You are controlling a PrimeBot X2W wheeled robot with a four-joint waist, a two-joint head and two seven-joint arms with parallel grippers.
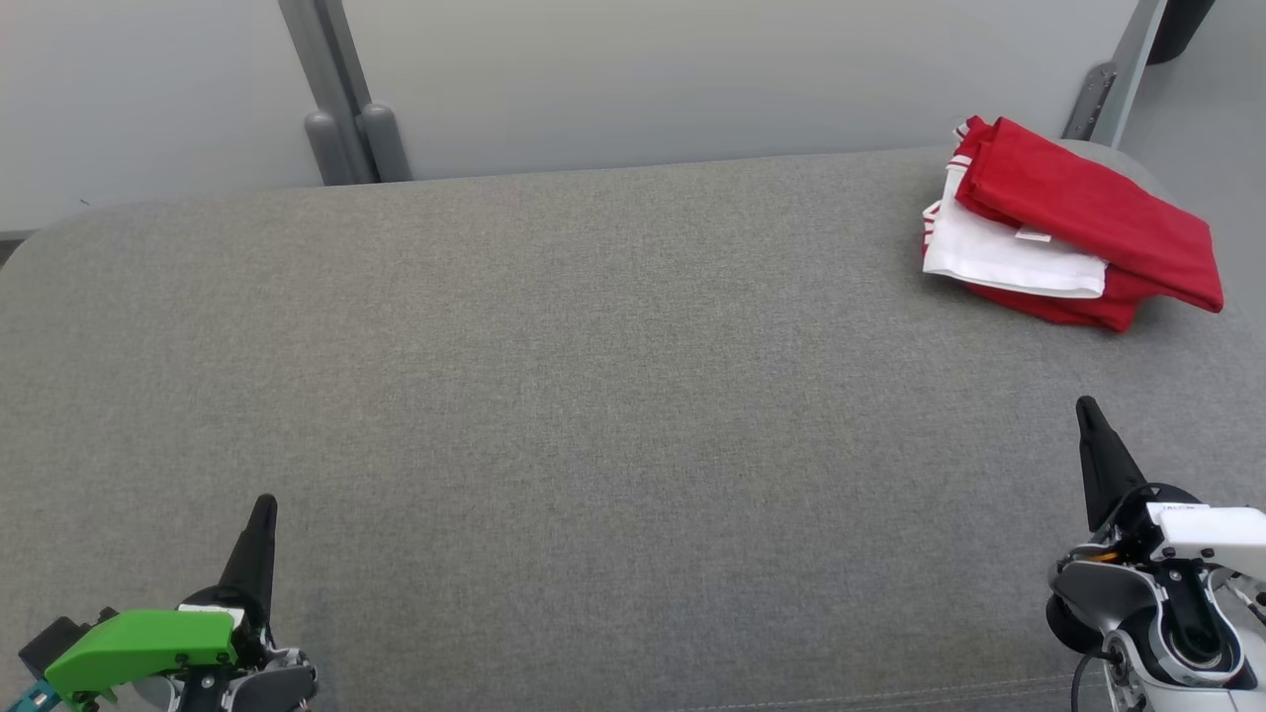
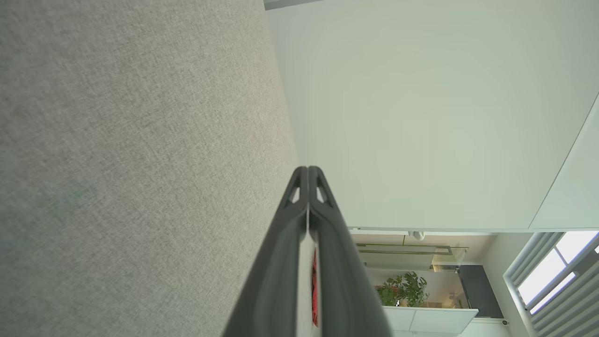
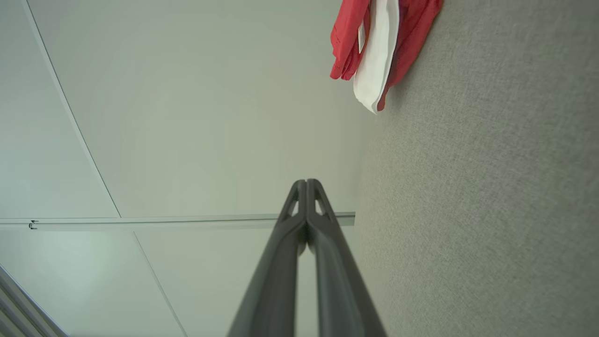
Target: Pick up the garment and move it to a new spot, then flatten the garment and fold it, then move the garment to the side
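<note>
Folded red-and-white garment [image 1: 1088,213] lying at the far right corner of the grey fabric worktop [image 1: 593,396], close to the pale back panel [image 1: 692,79]. Left gripper [image 1: 262,514] at the near left edge, right gripper [image 1: 1090,415] at the near right, each well apart from the garment. Jaws of the 2 grippers pressed together, holding nothing.

The robot's left gripper [image 1: 263,506] and right gripper [image 1: 1087,405] are held well apart, both pointing forward. Each pair of long dark fingers is pressed together tip to tip. A green wrist cover [image 1: 138,643] sits behind the left jaws, and a white wrist cover [image 1: 1212,529] behind the right.
</note>
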